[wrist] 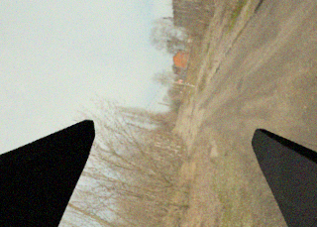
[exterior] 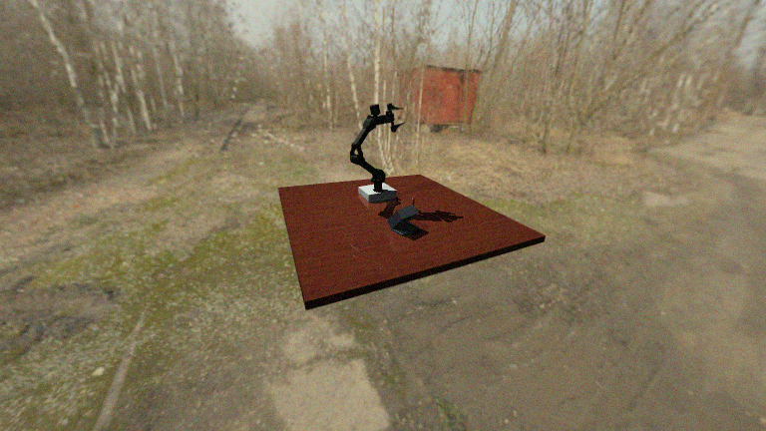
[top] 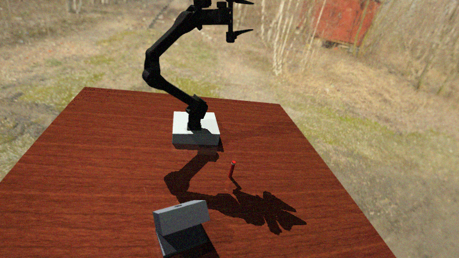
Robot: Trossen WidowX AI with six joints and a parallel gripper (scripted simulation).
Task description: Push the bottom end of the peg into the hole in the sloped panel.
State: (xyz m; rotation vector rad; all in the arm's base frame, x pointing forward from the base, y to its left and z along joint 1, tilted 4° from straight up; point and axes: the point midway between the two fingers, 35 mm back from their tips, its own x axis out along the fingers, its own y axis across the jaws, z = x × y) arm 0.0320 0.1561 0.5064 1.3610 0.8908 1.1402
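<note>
Red-brown wood grain is covering the bench, and a black arm is standing on a white base block near its far side. The arm is bending up and over, carrying the end effector high in the air, well above the bench and pointing sideways toward the trees and a red shed. Its two pointed fingers are standing wide apart with nothing between them, so the end effector is released; the wrist view is showing only sky and scrubland between the dark fingers. The small red peg is standing on the bench, leaning slightly, a little in front of the base block and to its right in the top view. The grey sloped panel is sitting nearer the front edge, apart from the peg, with a small dark hole showing in its upper face. The arm's shadow is falling across the bench between peg and panel.
</note>
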